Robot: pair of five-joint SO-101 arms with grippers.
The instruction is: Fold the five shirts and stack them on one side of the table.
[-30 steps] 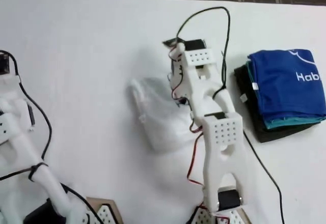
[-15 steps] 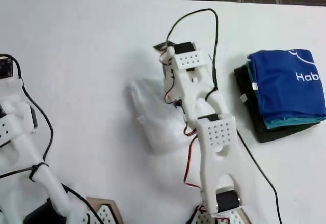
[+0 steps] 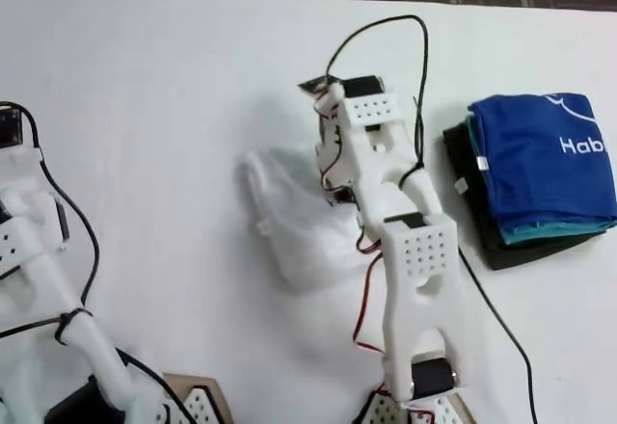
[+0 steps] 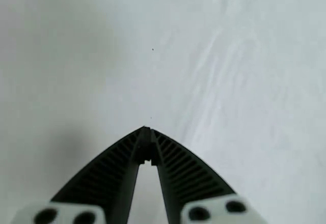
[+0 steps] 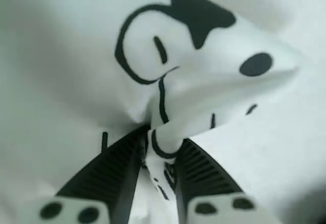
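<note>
A folded white shirt (image 3: 292,224) with black print lies at the table's middle. My right gripper (image 5: 159,135) is shut on a bunched fold of this white shirt (image 5: 214,76); in the high view the right arm (image 3: 386,183) stands over the shirt's right edge. A stack of folded shirts (image 3: 540,169), blue on top of teal and black, sits at the right side of the table. My left gripper (image 4: 146,131) is shut on nothing above bare white table, and the left arm (image 3: 29,241) stays at the far left.
The white table (image 3: 164,87) is bare between the left arm and the white shirt. Black cables (image 3: 419,67) loop off the right arm. The arm bases (image 3: 198,400) stand at the near edge.
The right arm swung a little left, then back right, with the white shirt's fold in its gripper. The shirt shifted slightly. The left arm shifted slightly, then kept still.
</note>
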